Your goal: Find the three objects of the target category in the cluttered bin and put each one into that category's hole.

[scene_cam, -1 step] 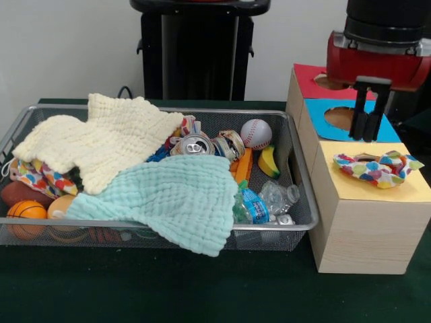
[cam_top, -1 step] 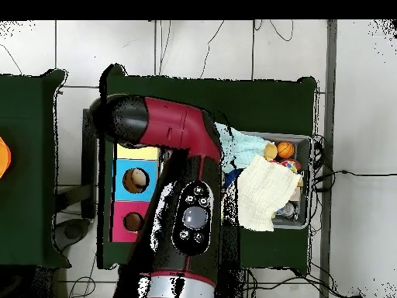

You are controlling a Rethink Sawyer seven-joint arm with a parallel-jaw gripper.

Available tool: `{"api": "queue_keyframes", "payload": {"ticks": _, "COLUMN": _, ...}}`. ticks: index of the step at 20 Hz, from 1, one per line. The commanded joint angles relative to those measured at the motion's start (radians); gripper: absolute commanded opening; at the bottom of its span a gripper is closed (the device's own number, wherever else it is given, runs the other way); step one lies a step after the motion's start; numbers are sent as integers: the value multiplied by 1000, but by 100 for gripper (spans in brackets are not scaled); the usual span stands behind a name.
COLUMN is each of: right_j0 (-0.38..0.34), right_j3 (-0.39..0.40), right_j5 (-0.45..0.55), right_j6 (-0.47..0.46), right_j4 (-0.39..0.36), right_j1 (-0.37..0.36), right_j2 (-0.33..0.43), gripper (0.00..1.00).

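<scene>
Draped over the wire bin's [scene_cam, -1 step: 296,225] front rim, a mint cloth [scene_cam, -1 step: 176,197] hides clutter; cans [scene_cam, -1 step: 210,144] and a baseball [scene_cam, -1 step: 256,133] show behind. Rightward, the gripper [scene_cam, -1 step: 369,132] hangs closed and empty above a colourful pouch [scene_cam, -1 step: 377,167] on the yellow box top [scene_cam, -1 step: 404,190].

No legible text, labels or numbers anywhere.
</scene>
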Motion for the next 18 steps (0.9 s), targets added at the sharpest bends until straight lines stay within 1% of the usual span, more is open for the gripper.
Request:
{"api": "queue_keyframes", "payload": {"ticks": 1, "right_j0": -29, "right_j3": -112, "right_j5": 132, "right_j6": 101, "right_j4": -33, "right_j1": 107, "right_j2": 78, "gripper": 0}}
{"api": "queue_keyframes", "payload": {"ticks": 3, "right_j0": -25, "right_j3": -132, "right_j5": 149, "right_j6": 113, "right_j4": -28, "right_j1": 109, "right_j2": 75, "gripper": 0}}
{"api": "queue_keyframes", "payload": {"ticks": 11, "right_j0": 18, "right_j3": -136, "right_j5": 190, "right_j6": 193, "right_j4": -7, "right_j1": 79, "right_j2": 42, "gripper": 0}}
{"api": "queue_keyframes", "payload": {"ticks": 13, "right_j0": 23, "right_j3": -130, "right_j5": 181, "right_j6": 203, "right_j4": -4, "right_j1": 78, "right_j2": 40, "gripper": 0}}
{"api": "queue_keyframes", "payload": {"ticks": 18, "right_j0": 31, "right_j3": -84, "right_j5": 131, "right_j6": 205, "right_j4": 0, "right_j1": 69, "right_j2": 42, "gripper": 0}}
